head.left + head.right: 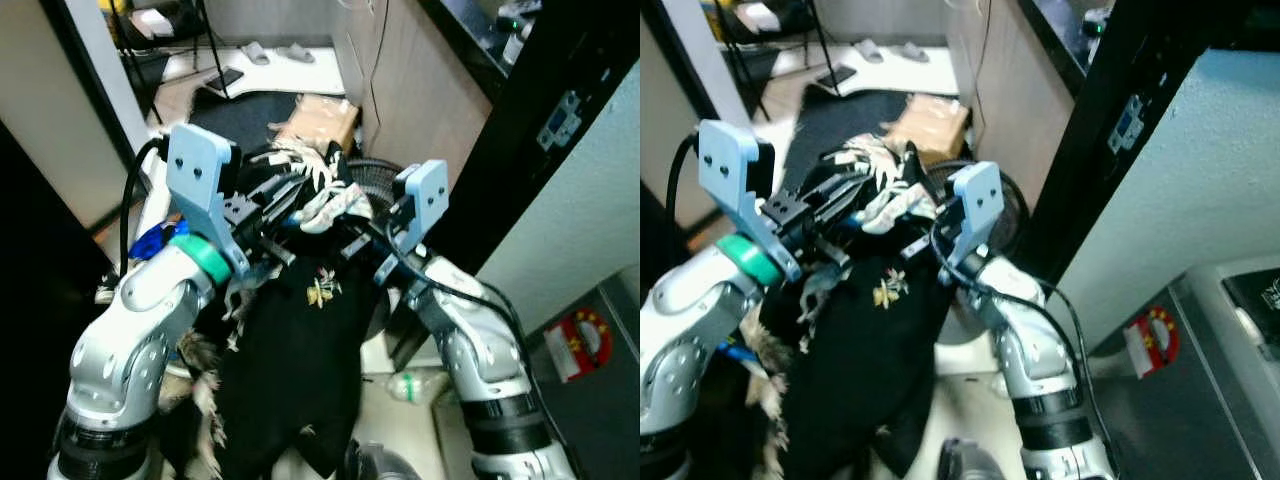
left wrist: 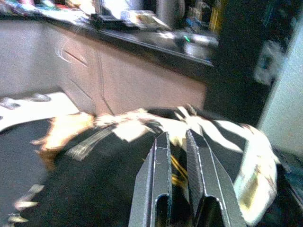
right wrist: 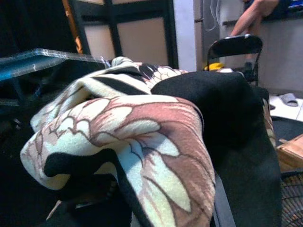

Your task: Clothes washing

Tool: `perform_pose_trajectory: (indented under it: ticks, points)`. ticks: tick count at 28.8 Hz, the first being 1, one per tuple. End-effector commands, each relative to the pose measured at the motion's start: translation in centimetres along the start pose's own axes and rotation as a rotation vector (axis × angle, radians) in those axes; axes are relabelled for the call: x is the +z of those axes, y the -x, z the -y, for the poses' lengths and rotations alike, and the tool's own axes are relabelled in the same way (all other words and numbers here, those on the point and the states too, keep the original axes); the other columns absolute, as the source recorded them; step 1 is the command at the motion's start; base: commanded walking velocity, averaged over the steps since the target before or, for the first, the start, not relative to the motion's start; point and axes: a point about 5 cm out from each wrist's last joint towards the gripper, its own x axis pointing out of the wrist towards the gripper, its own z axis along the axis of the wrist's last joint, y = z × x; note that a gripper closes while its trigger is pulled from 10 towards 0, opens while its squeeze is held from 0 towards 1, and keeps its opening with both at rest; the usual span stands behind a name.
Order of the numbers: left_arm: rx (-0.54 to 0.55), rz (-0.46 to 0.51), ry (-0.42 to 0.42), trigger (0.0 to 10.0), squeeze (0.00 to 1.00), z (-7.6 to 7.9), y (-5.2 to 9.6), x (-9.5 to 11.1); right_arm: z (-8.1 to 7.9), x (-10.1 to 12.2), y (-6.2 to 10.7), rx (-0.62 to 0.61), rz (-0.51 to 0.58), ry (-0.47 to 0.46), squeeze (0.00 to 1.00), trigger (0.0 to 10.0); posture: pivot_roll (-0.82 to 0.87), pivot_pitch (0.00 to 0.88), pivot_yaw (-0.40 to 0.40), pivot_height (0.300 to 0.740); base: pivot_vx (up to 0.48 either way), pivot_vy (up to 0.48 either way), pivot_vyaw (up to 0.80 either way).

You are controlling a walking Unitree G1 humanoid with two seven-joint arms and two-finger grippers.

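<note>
A black garment [image 1: 300,340] with a cream and pink flower pattern hangs down between my two arms in front of me. Its patterned upper part [image 1: 325,200] is bunched over both grippers. My left gripper [image 1: 268,208] is shut on the garment near its top; in the left wrist view its fingers [image 2: 163,179] lie close together with cloth [image 2: 222,132] draped beyond them. My right gripper [image 1: 352,238] is shut on the same bunch from the other side. Folded patterned fabric [image 3: 142,142] lies right in front of the right wrist camera and hides most of that gripper.
A cardboard box [image 1: 322,120] and a black wire fan guard [image 1: 378,178] stand on the floor beyond the garment, beside a beige cabinet [image 1: 400,90]. A dark post [image 1: 530,140] and a grey appliance [image 1: 1230,330] are at right. A person's arm [image 3: 251,16] shows behind a folding chair [image 3: 234,45].
</note>
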Motion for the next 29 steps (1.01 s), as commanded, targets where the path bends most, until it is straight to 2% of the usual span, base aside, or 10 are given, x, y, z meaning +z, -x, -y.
perform_pose_trajectory:
  ticks: [1, 4, 6, 11, 18, 22, 27, 29]
  points:
    - [0.031, 0.014, -0.019, 10.0, 0.0, -0.6, -0.3, 0.4, 0.4, 0.7, -0.5, -0.077, 0.053, -0.001, 0.0, 10.0, 0.02, 0.056, 0.035, 0.74, 0.0, 0.0, 0.0]
    - [0.035, 0.017, -0.022, 10.0, 0.0, -0.7, -0.3, 0.5, 0.6, 1.0, -0.7, -0.111, 0.075, -0.01, 0.0, 10.0, 0.02, 0.056, 0.035, 0.74, 0.0, 0.0, 0.0]
    - [0.039, 0.017, -0.025, 10.0, 0.0, -0.8, -0.3, 0.5, 0.8, 1.2, -0.7, -0.132, 0.085, -0.021, 0.0, 10.0, 0.02, 0.056, 0.035, 0.74, 0.0, 0.0, -0.8]
    - [0.053, 0.007, -0.028, 10.0, 0.0, -0.9, -0.1, 0.2, 2.6, 2.2, -0.7, -0.27, 0.142, -0.023, 0.0, 10.0, 0.02, 0.057, 0.033, 0.74, 0.0, 0.0, -0.8]
    - [0.039, 0.017, -0.023, 10.0, 0.0, -0.5, -0.4, 0.3, 2.7, 2.9, -0.7, -0.283, 0.168, -0.019, 0.0, 10.0, 0.02, 0.057, 0.035, 0.74, 0.0, 0.0, -0.8]
    - [0.041, 0.037, -0.035, 10.0, 0.0, -0.8, -0.7, 1.1, 2.4, 3.7, -1.0, -0.299, 0.218, -0.024, 0.0, 10.0, 0.03, 0.057, 0.04, 0.74, 0.0, 0.0, -0.8]
    - [0.053, 0.039, -0.042, 10.0, 0.0, -1.1, -0.7, 1.2, 2.4, 4.3, -1.1, -0.314, 0.247, 0.001, 0.0, 10.0, 0.03, 0.057, 0.041, 0.74, 0.0, 0.0, -0.8]
    - [0.063, 0.038, -0.043, 10.0, 0.0, -1.2, -0.6, 1.2, 2.4, 5.4, -1.3, -0.334, 0.283, 0.092, 0.0, 10.0, 0.03, 0.058, 0.043, 0.74, 0.0, 0.0, -0.8]
